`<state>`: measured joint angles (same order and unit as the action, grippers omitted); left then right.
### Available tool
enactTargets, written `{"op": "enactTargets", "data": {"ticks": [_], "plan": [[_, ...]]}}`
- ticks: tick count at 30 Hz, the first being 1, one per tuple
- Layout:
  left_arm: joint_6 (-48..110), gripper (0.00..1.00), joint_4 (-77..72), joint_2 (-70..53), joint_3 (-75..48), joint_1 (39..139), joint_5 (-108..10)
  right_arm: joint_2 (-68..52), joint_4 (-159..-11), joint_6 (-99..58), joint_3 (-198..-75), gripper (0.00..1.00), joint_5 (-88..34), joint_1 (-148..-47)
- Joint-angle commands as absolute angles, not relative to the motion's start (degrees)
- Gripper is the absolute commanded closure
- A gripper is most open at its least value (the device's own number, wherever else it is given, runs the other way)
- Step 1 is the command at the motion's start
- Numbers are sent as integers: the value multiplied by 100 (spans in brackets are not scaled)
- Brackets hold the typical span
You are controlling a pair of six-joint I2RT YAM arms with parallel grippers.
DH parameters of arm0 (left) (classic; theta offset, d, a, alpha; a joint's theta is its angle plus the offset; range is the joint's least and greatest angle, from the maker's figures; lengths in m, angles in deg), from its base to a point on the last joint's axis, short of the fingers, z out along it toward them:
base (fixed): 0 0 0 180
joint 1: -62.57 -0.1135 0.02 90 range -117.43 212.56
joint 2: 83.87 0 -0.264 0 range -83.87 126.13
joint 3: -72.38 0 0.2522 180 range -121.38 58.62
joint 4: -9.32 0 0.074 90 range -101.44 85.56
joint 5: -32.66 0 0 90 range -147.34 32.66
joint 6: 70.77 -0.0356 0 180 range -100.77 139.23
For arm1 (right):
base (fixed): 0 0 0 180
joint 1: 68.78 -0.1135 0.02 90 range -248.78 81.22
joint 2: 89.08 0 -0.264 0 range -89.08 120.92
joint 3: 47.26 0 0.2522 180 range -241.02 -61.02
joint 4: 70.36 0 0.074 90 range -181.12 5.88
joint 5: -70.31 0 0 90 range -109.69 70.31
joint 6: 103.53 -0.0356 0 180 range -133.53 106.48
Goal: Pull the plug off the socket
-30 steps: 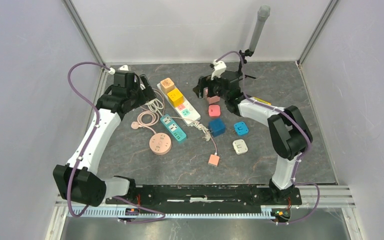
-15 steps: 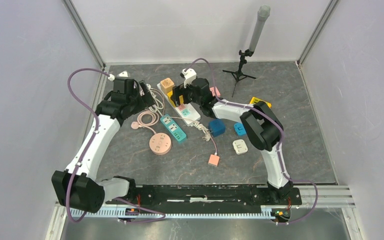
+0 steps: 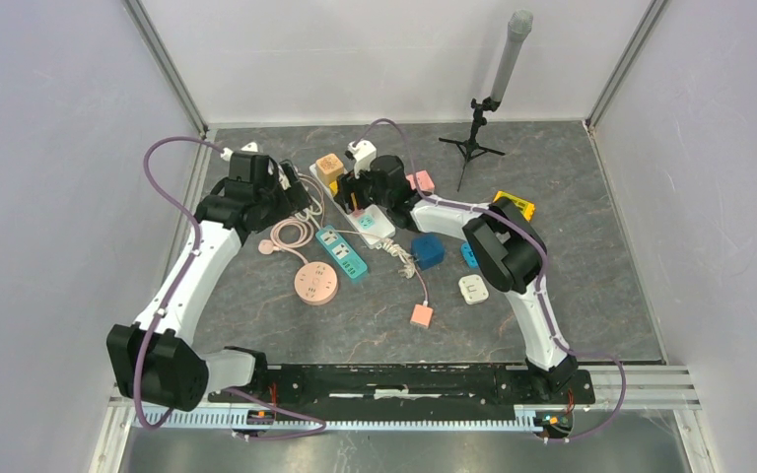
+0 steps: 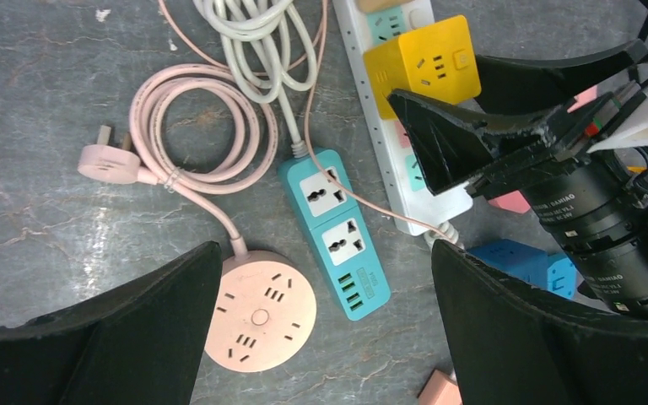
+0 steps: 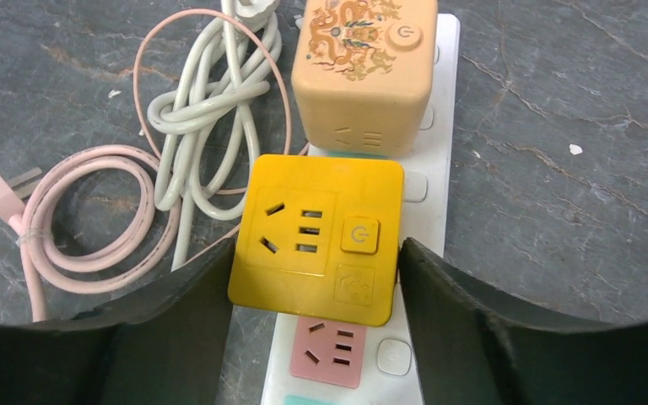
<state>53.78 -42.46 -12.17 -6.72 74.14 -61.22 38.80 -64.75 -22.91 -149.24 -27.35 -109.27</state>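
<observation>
**Yellow cube flanked, pull not yet made**

Yellow cube adapter (image 5: 316,240) sits plugged into the white power strip (image 5: 434,169), beside a peach cube adapter (image 5: 363,67). The right gripper (image 5: 318,253) has its 2 fingers at the cube's sides. Whether they squeeze it firmly cannot be told. The left gripper (image 4: 325,249) hangs spread wide, holding nothing. Clamping and lifting remain.

My gripper (image 4: 325,257) hangs wide open over the grey worktop (image 4: 34,228). Between its 2 black fingers (image 4: 118,337) lie a round pink socket (image 4: 260,316) and a teal power strip (image 4: 337,232). At upper right, the right gripper (image 4: 434,78) flanks a yellow cube plug (image 4: 422,67) on a white power strip (image 4: 353,29).
</observation>
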Motion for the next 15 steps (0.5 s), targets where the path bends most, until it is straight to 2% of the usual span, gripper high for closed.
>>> {"op": "enactTargets", "data": {"ticks": [1, 3, 6, 10, 15], "plan": [[5680, 0, -3849, -1085, -730, 7373, -5840, 4073, -6893, -1982, -15501, 37, -2418, -11033], [5744, 0, -3771, -989, -730, 7373, -5761, 4030, -7074, -1933, -15479, 48, -2166, -11043], [5886, 0, -3626, -825, -737, 7373, -5573, 3774, -7169, -1842, -15191, 56, -1766, -11044], [6109, 0, -3323, -595, -739, 7373, -5390, 3321, -7207, -1699, -14691, 59, -1681, -11044], [6340, 0, -3013, -264, -792, 7373, -5193, 2881, -7294, -1842, -14169, 58, -1946, -11044]]}}
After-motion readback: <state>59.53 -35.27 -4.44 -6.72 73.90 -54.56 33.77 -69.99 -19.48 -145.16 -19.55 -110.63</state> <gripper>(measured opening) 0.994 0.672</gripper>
